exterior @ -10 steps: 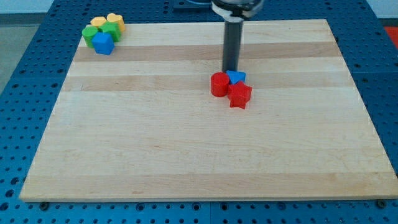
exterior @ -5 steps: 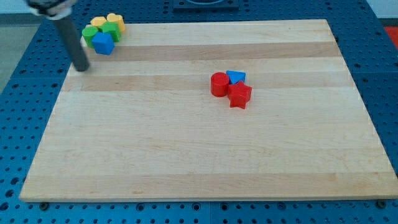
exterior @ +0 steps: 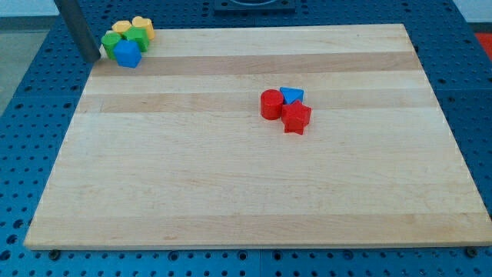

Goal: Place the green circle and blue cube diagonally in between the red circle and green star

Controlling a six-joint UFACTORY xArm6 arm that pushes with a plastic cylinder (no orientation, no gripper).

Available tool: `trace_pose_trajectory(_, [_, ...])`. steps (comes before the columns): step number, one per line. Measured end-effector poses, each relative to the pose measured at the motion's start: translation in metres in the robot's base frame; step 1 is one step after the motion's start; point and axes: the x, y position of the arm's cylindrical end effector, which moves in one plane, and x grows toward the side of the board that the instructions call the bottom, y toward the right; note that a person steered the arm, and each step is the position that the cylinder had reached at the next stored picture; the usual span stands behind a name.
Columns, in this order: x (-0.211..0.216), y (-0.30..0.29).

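A blue cube (exterior: pixel 127 54) sits at the board's top left corner. The green circle (exterior: pixel 111 41) lies just left and above it, and the green star (exterior: pixel 137 36) just right and above it. The red circle (exterior: pixel 271 104) sits right of the board's middle, far from them. My tip (exterior: pixel 91 59) stands at the board's left edge, just left of the green circle and the blue cube, a small gap apart from both.
Two yellow blocks (exterior: pixel 132 26) sit behind the green ones at the top left. A blue triangle (exterior: pixel 291 95) and a red star (exterior: pixel 296 118) touch the red circle. The wooden board (exterior: pixel 246 192) lies on a blue perforated table.
My tip went from beside the blue triangle across to the board's left edge, then moved up toward the top left cluster. No block has moved.
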Motion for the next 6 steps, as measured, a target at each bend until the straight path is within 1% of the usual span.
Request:
trace_pose_trajectory(1, [-0.013, 0.0])
trace_pose_trajectory(2, [-0.054, 0.001])
trace_pose_trajectory(3, [-0.08, 0.001])
trace_pose_trajectory(6, [-0.078, 0.0])
